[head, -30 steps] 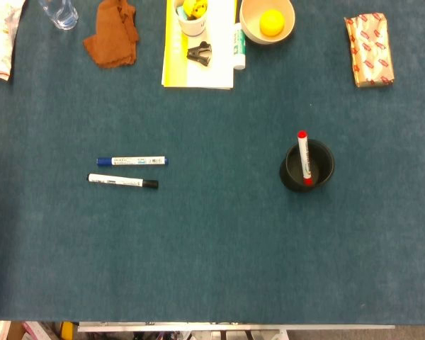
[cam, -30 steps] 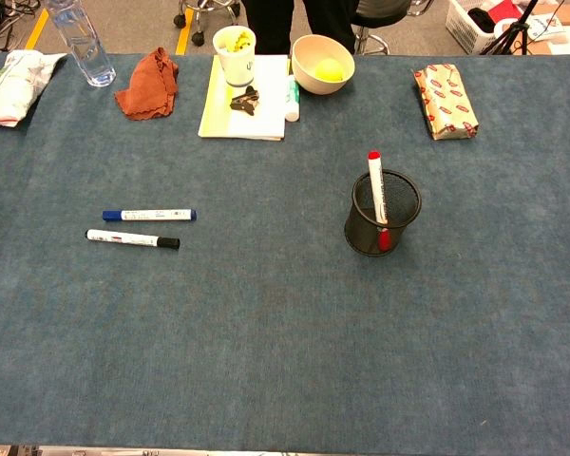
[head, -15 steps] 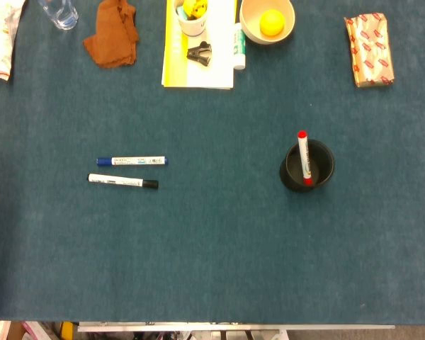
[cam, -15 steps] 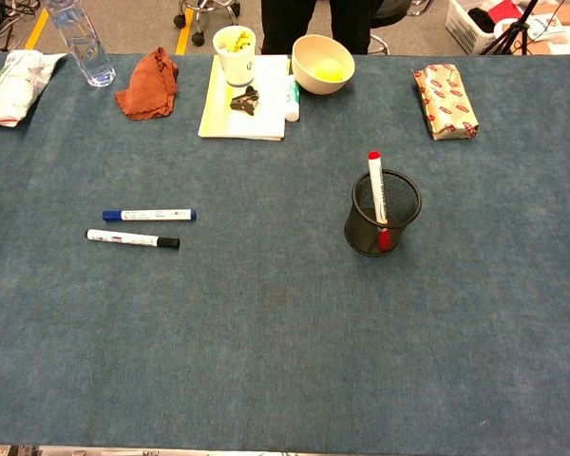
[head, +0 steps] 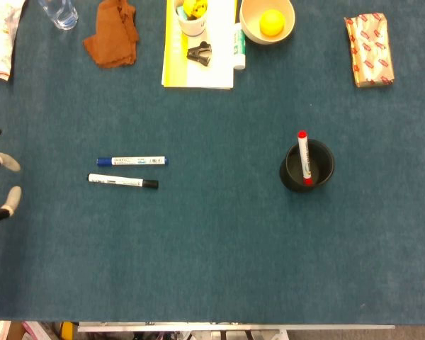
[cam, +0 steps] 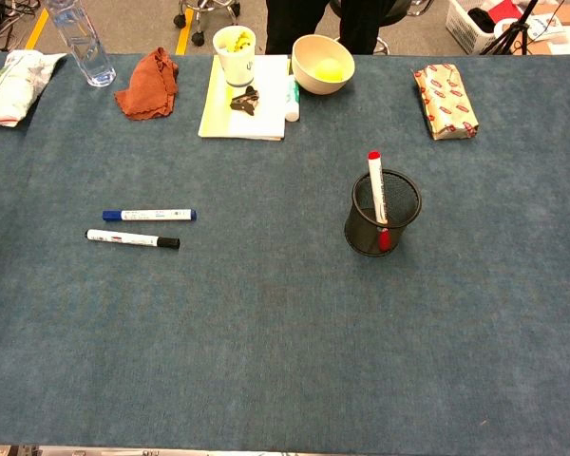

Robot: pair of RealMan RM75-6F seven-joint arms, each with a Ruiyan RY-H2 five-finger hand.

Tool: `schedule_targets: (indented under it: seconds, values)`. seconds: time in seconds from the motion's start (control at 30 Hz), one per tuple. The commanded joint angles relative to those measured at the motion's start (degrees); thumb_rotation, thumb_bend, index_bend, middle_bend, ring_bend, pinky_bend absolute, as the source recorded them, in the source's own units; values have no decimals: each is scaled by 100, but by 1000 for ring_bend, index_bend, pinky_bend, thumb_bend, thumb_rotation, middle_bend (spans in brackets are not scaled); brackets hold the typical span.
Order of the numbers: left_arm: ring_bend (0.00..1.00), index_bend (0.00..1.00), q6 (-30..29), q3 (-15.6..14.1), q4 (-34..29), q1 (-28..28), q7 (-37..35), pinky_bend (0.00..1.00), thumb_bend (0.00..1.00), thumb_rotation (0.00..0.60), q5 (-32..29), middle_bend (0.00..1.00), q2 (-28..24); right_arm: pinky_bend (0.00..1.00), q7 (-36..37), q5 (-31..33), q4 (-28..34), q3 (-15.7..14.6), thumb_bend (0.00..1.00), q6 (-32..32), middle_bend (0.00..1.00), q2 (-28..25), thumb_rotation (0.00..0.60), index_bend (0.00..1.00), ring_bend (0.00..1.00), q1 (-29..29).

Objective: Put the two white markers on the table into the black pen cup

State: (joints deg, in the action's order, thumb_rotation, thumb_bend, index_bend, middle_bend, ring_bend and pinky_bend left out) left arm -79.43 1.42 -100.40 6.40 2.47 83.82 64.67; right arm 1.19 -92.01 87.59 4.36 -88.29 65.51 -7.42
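Two white markers lie flat and parallel on the table: the blue-capped marker just behind the black-capped marker. The black pen cup stands upright, well apart to their right.

Left robot hand is mostly cut off by the frame edge.

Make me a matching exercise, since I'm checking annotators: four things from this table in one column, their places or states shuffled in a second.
Things:
1. red-capped marker
2. black-capped marker
3. yellow ball
4. black binder clip

Places:
A. lying flat on the cloth beside the blue-capped marker
B. on the yellow-edged notebook
C. standing in the black pen cup
D. in the beige bowl

Pairs: 1-C, 2-A, 3-D, 4-B
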Motion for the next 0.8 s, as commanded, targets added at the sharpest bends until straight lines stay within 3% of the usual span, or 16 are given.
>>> schedule_targets:
  seconds: [0.03, 0.17, 0.4, 0.8]
  values:
    - [53, 416, 84, -26, -122, 71, -41, 255, 333, 600, 75, 10, -47, 388, -1, -16, 27, 24, 0, -21, 180, -29, 600, 183, 157, -16]
    - [2, 423, 245, -52, -322, 206, -205, 182, 333, 600, 230, 0, -75, 388, -29, -38, 98, 65, 0, -67, 180, -105, 600, 183, 157, -33]
    - [0, 427, 696, -90, -536, 546, -264, 38, 333, 600, 425, 0, -48, 388, -105, -22, 219, 133, 0, -130, 181, -220, 600, 183, 157, -42]
    - [0, 430, 1245, 73, -184, 1146, -375, 2, 333, 600, 469, 0, 714, 388, -17, 58, 173, 143, 0, -94, 181, -266, 600, 183, 157, -41]
